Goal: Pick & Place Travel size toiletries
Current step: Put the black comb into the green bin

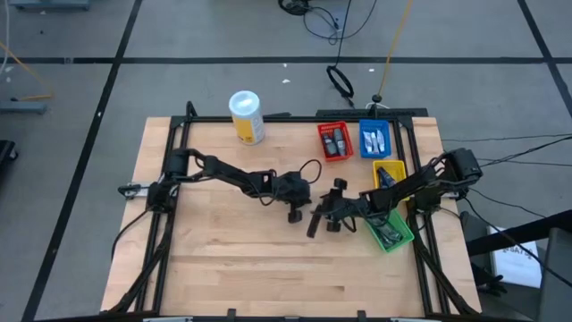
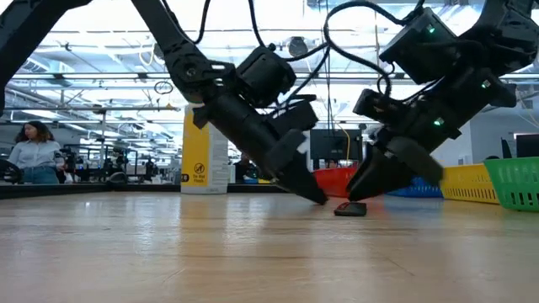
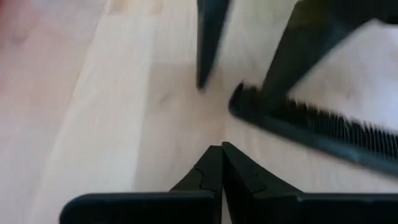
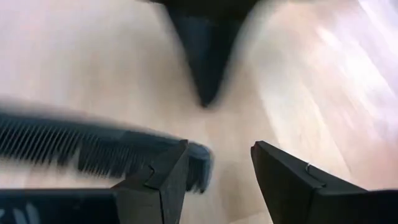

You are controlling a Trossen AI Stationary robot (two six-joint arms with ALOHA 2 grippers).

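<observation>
Close under my left wrist camera, the left gripper [image 3: 222, 163] has its jaws pressed together, empty, tips just above the wooden surface [image 1: 223, 259]. That arm stretches from the left edge toward the middle, slanting steeply down in the low view. Just right of it lies a black comb [image 3: 311, 127], flat on the wood. My right gripper [image 4: 217, 168] reaches in from the right edge, also tilted down, jaws parted, one finger [image 4: 165, 177] over the comb's end, not clamping. Farther right, the red bin [image 1: 335, 140], blue bin [image 1: 374, 138], yellow bin [image 1: 390, 170] and green bin [image 1: 391, 231] hold small toiletries [image 1: 334, 141].
</observation>
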